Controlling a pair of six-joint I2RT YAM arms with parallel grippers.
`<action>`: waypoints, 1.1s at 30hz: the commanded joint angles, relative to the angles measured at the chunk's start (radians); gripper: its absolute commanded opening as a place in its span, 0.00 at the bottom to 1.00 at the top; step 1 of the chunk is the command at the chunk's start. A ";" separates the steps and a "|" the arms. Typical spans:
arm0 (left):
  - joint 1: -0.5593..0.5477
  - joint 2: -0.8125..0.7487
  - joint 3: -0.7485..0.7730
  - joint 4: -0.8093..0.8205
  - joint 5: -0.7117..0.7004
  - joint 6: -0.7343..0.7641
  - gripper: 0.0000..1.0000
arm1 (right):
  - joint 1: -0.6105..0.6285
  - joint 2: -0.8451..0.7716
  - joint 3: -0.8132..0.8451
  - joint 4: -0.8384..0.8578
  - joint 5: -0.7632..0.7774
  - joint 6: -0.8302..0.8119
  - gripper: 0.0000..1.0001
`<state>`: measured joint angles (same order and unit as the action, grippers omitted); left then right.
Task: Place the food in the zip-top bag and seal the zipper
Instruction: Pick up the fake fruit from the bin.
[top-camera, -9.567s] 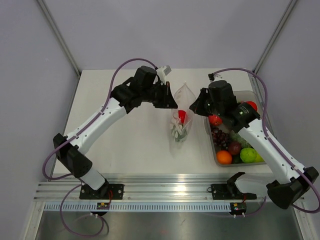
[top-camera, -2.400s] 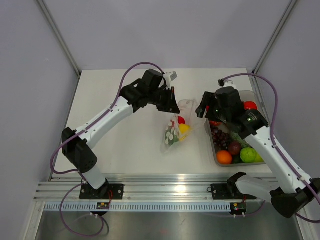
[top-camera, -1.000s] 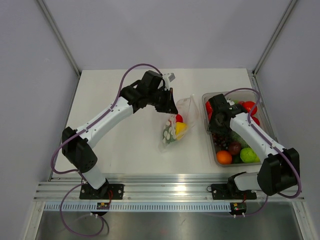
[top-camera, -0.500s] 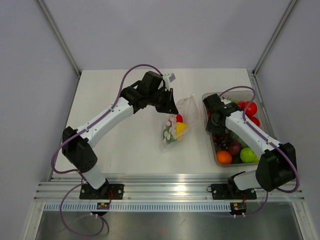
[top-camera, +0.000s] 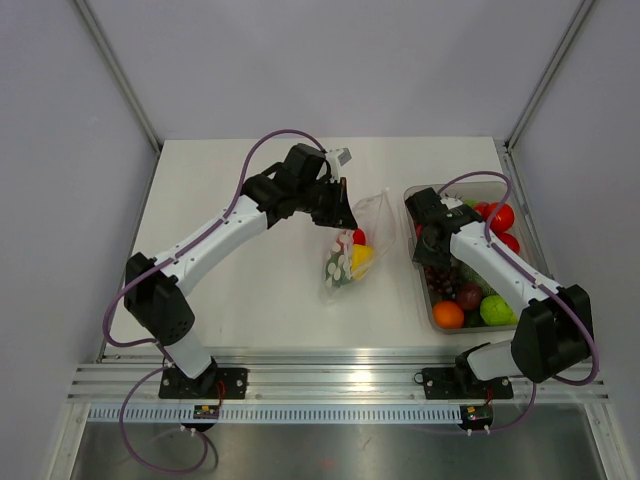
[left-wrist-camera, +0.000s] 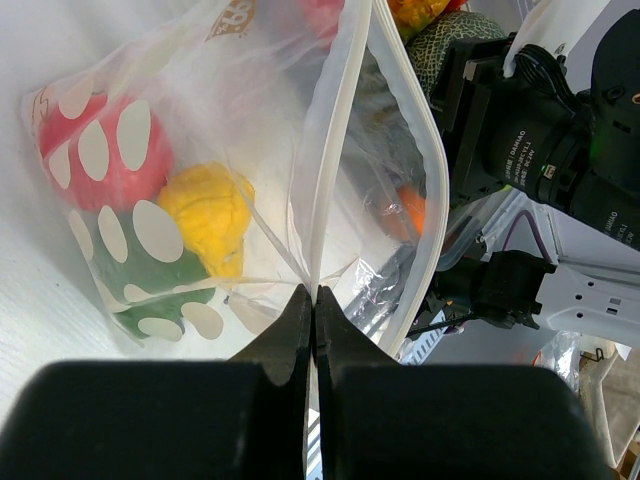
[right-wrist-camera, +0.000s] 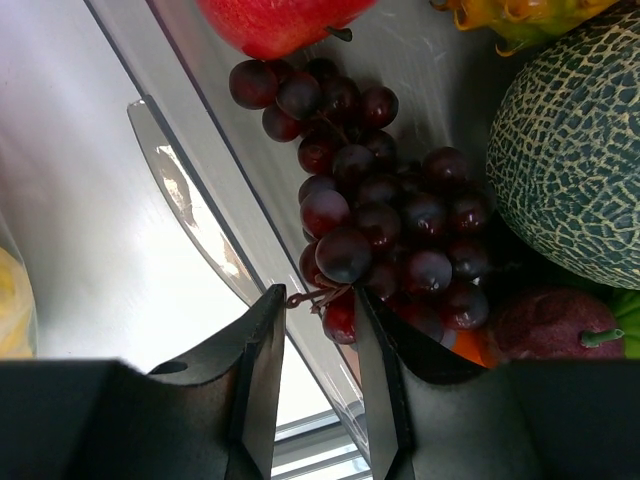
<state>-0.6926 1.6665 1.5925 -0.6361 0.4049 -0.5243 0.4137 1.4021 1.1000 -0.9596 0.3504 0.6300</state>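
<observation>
Moved: right tool (right-wrist-camera: 318, 300) swung from zip-top bag (top-camera: 350, 250) to tray (right-wrist-camera: 190, 190) — jaws narrow, astride the grape bunch (right-wrist-camera: 390, 220) stem.
Left tool (left-wrist-camera: 312, 300): pinching the bag's rim — mouth held open on worktop (top-camera: 250, 280).
Meaning: grapes likely next.

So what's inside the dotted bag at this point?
Inside the zip-top bag: a red piece, a yellow piece and a green piece, clustered at its closed end. Its white dots hide parts of them; anything beneath them cannot be seen.

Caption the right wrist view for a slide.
Open right end effector straddles stem of dark purple grape bunch inside clear rigid tray.
</observation>
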 joint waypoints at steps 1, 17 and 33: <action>0.004 -0.039 -0.002 0.041 0.025 0.000 0.00 | 0.016 0.008 0.024 -0.005 0.050 0.017 0.41; 0.004 -0.037 -0.003 0.047 0.025 -0.002 0.00 | 0.020 -0.014 0.034 -0.021 0.070 0.016 0.01; 0.004 -0.016 0.007 0.058 0.035 -0.022 0.00 | 0.020 -0.210 0.259 -0.232 0.245 -0.001 0.00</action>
<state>-0.6922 1.6665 1.5921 -0.6334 0.4114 -0.5331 0.4248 1.2465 1.2709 -1.1194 0.4927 0.6327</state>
